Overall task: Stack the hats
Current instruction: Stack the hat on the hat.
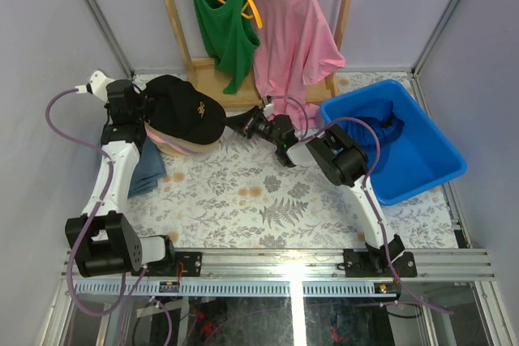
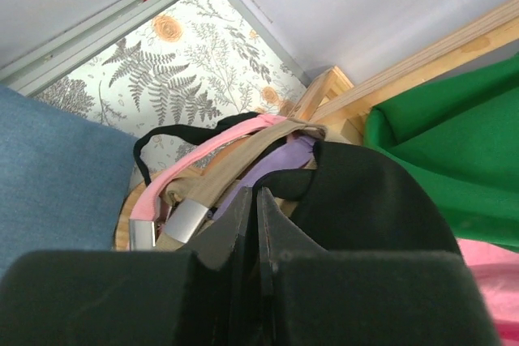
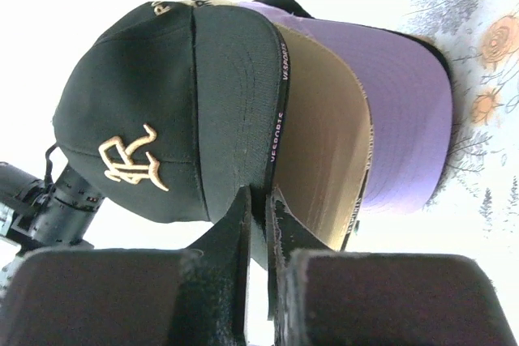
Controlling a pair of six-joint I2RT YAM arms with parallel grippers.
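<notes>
Black cap (image 3: 162, 95) with gold emblem (image 3: 134, 161)

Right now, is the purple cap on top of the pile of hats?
No, the black cap tops the pile; the purple cap lies lower, its brim poking out beneath.

The black cap (image 3: 162, 95) is matt woven cloth with a raised gold-thread emblem (image 3: 131, 165). The tan brim (image 3: 320, 143) and lavender brim (image 3: 405, 111) are smooth matt cloth with stitched edges, and a pink cloth strap (image 2: 203, 160) carries a dull metal buckle (image 2: 185, 221). The surface (image 1: 259, 200) has a matt fern-printed cover, the bin (image 1: 430, 169) is glossy blue plastic, the frame (image 1: 204, 77) is bare pale wood, and the blue cloth (image 2: 57, 176) has a coarse denim-like weave.
</notes>
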